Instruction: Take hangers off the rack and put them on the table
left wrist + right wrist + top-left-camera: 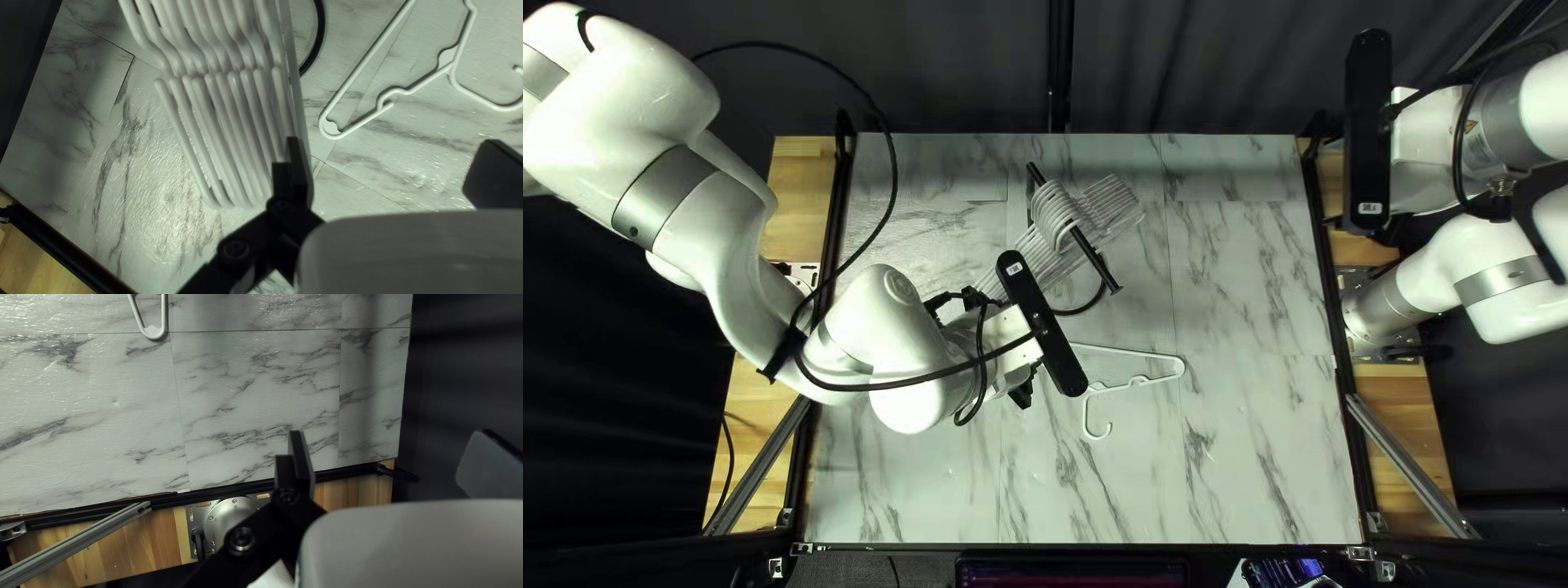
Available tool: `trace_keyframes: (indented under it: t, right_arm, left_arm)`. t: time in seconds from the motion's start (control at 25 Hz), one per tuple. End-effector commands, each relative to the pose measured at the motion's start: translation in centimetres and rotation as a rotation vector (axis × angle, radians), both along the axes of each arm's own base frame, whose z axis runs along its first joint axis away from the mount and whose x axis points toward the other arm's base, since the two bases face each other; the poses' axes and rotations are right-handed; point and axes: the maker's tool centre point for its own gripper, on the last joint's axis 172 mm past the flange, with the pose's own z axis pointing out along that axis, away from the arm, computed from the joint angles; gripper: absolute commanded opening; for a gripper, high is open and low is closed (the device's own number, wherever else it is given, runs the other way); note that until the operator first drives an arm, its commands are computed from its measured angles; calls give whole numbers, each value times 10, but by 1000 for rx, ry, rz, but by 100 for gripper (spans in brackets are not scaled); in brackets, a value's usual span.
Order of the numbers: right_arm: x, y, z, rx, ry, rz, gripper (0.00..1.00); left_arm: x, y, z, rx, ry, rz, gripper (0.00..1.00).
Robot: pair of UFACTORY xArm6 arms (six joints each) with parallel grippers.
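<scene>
White hangers (1111, 204) hang bunched on the black rack (1097, 261), near the back middle of the table. One loose hanger (1133, 381) lies flat on the tabletop in front. My left gripper (1022, 394) is mostly hidden under its wrist, left of that loose hanger. In the left wrist view my left gripper (389, 169) is open; one finger overlaps the ends of the bunched hangers (234, 130), contact unclear. The loose hanger (354, 76) lies ahead. My right gripper (1390, 231) is over the right edge; in its wrist view the right gripper (389, 463) stands open and holds nothing.
The marble-patterned table (1252, 457) has black rails along its sides. The rack's black foot curves on the table. In the right wrist view, a hanger's end (154, 331) lies far ahead, and a metal base plate (229, 514) is fixed to the wooden edge.
</scene>
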Motion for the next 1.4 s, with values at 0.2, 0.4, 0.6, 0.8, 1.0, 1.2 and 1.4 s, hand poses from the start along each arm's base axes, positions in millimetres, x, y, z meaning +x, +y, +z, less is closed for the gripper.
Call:
trace_keyframes:
  t: [0.2, 0.4, 0.6, 0.8, 1.0, 1.2, 1.4]
  right_arm:
    - [0, 0, 0, 0, 0, 0, 100]
    - [0, 0, 0, 0, 0, 0, 100]
    - [0, 0, 0, 0, 0, 0, 100]
    - [0, 0, 0, 0, 0, 0, 100]
    - [0, 0, 0, 0, 0, 0, 100]
    - [0, 0, 0, 0, 0, 0, 100]
    - [0, 0, 0, 0, 0, 0, 100]
  left_arm:
    - [0, 0, -1, 2, 0, -9, 100]
    - [1, -1, 0, 8, 0, -16, 100]
    - [-1, 2, 0, 14, 2, -21, 100]
    - [-2, 7, 0, 18, 11, -24, 100]
    - [-2, 8, -2, 11, 9, -28, 100]
    - [0, 7, -2, 0, 2, -28, 100]
    - [0, 8, -5, -7, -2, -28, 100]
